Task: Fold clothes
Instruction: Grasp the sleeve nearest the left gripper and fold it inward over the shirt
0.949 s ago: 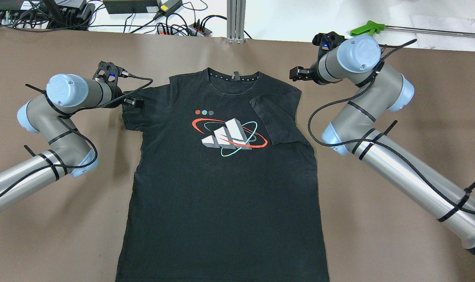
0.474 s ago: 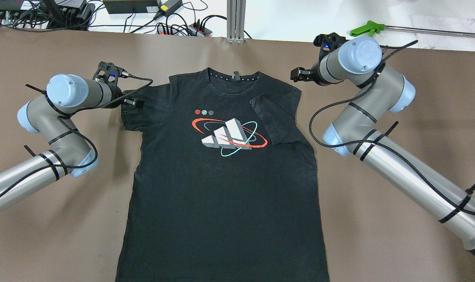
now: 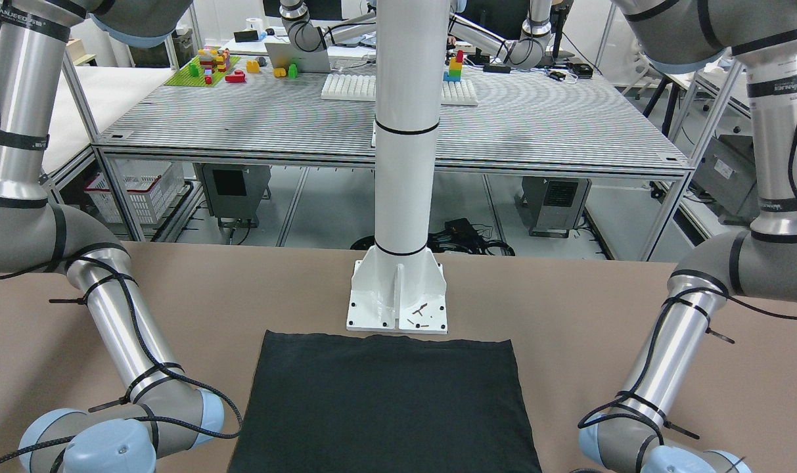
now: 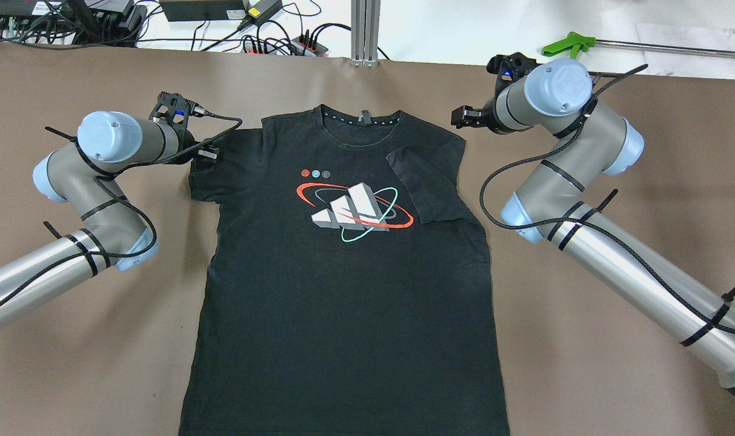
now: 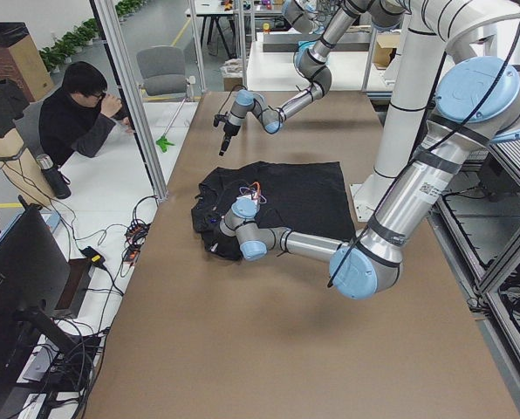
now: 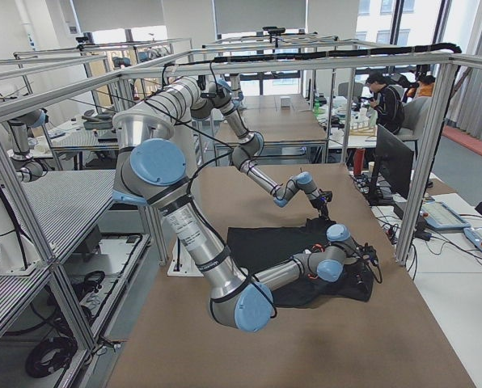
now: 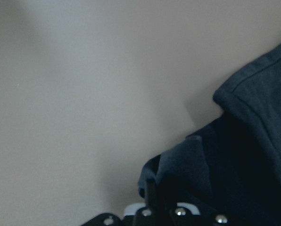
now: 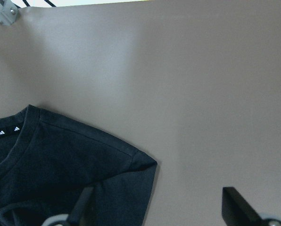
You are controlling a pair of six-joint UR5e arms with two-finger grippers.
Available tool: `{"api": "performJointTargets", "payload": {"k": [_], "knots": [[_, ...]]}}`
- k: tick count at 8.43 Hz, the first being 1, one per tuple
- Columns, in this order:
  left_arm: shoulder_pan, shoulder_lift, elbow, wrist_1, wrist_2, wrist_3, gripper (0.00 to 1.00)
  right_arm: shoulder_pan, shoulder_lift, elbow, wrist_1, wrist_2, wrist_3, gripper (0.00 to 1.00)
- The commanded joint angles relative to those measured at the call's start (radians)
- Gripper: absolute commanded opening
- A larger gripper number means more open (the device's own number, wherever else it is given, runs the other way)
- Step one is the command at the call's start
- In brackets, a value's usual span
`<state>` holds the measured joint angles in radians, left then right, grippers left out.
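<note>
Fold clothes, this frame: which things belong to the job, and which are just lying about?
Job: T-shirt; left gripper, shut on its sleeve; right gripper, open near its shoulder.
Lying about: green tool; cables.

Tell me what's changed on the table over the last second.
The left gripper, jaws pinching the sleeve of the black T-shirt, has shifted slightly forward and inward, taking the pinched edge with it. The right gripper stays open beside the other shoulder, barely moved. The shirt body and the already folded sleeve are unchanged.
</note>
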<state>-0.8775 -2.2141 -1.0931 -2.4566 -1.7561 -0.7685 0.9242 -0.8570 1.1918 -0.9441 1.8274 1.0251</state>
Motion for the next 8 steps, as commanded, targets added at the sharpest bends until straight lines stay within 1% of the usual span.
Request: {"api": "performJointTargets", "payload": {"k": [1, 2, 3, 4, 5, 6, 7, 8], "knots": [[-0.008, -0.026, -0.129, 0.188, 0.003, -0.017, 0.00, -0.001, -0.008, -0.001, 0.018, -0.002, 0.000, 0.94], [-0.002, -0.032, -0.214, 0.303, 0.010, -0.062, 0.00, -0.001, -0.010, -0.001, 0.018, 0.000, 0.000, 0.94], [0.015, -0.065, -0.244, 0.373, 0.042, -0.139, 0.00, -0.001, -0.010, -0.001, 0.018, 0.000, 0.000, 0.94], [0.088, -0.091, -0.235, 0.381, 0.117, -0.194, 0.00, 0.001, -0.010, -0.001, 0.022, -0.002, 0.000, 0.94], [0.144, -0.128, -0.191, 0.386, 0.192, -0.242, 0.00, 0.001, -0.016, -0.001, 0.025, -0.002, -0.002, 0.94], [0.175, -0.175, -0.129, 0.386, 0.229, -0.274, 0.00, 0.001, -0.020, -0.003, 0.033, -0.003, -0.002, 0.94], [0.189, -0.209, -0.085, 0.386, 0.254, -0.291, 0.00, 0.001, -0.023, -0.003, 0.039, -0.013, -0.002, 0.94], [0.192, -0.237, -0.035, 0.384, 0.257, -0.304, 0.00, -0.001, -0.025, -0.001, 0.039, -0.016, 0.000, 0.94]]}}
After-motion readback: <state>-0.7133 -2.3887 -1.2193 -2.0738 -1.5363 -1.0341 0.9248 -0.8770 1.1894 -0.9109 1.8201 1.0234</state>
